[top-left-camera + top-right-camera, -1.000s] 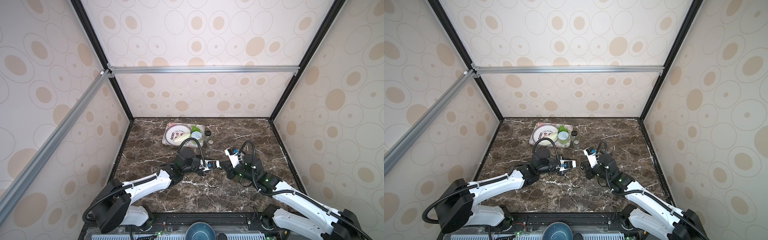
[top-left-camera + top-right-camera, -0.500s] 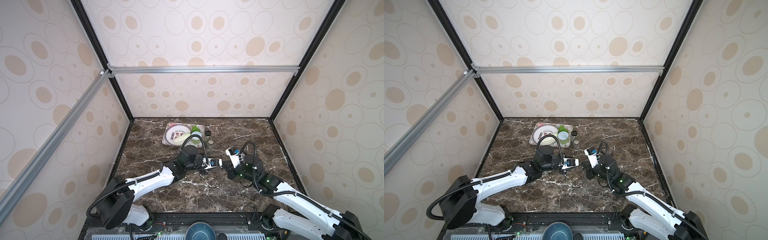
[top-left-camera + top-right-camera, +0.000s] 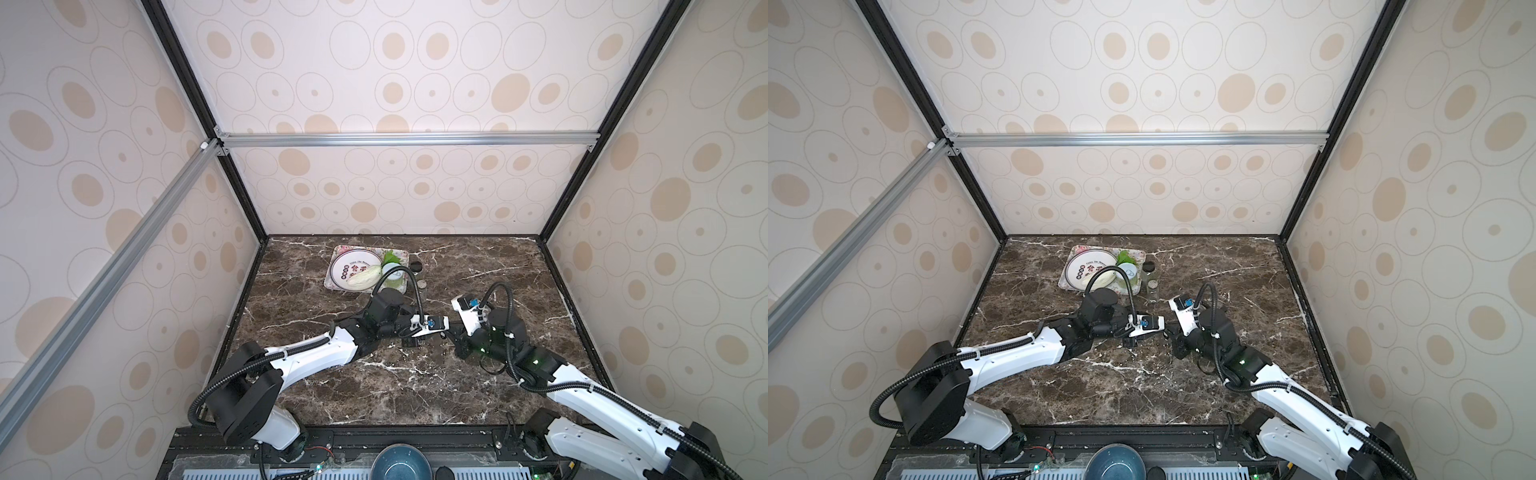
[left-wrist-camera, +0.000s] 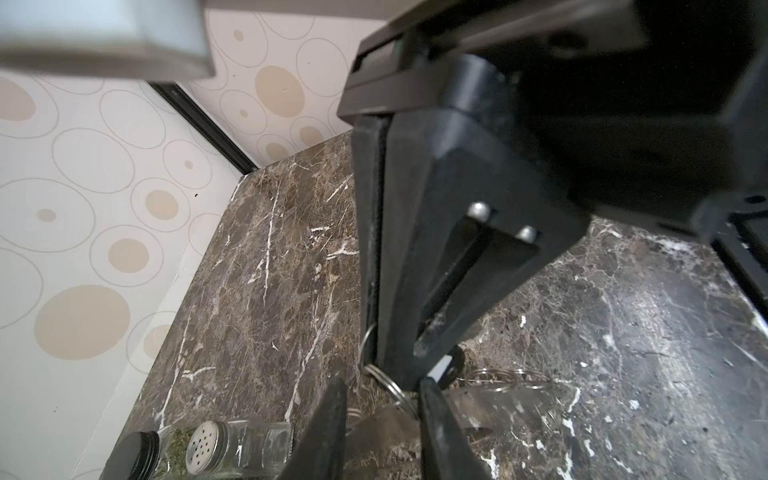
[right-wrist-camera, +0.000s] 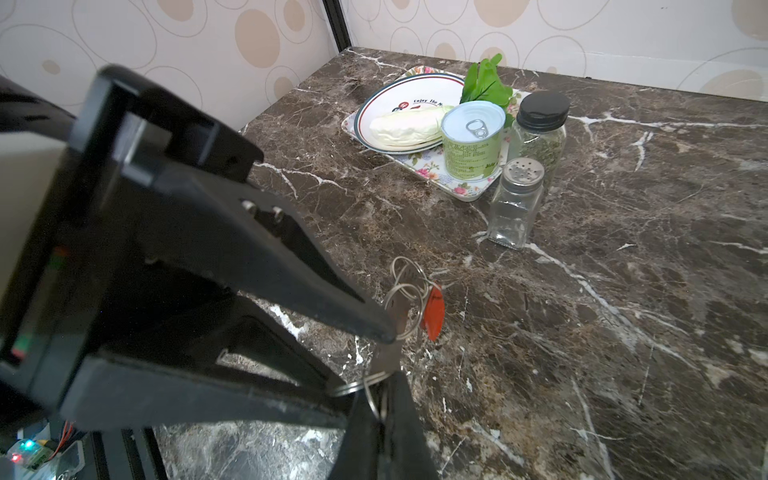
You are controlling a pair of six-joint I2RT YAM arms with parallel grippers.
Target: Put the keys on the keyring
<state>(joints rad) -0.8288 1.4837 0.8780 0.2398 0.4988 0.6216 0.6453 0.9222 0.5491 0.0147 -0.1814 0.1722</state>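
Over the middle of the desk [image 5: 602,332], well clear of every edge, the left tool [image 4: 382,401] seems to be closing around a flat grey key [image 5: 385,357], not yet pinching it, likely to steady it. The right tool [image 5: 380,401], pressed together on the keyring [image 5: 358,386], presents its thin, shiny wire loops for threading. A red-orange tag [image 5: 433,311] dangles there.

- Table [image 3: 374,386]: dark brown marble top w/ white veins.
- Floral tray [image 5: 432,174]: flat on top, at back, left of ctr.
- Herb jar [image 5: 538,141], black lid: upright, just beside tray's right edge.
- Shaker [image 5: 515,203], metal cap: upright, in front of jar, near tray corner.
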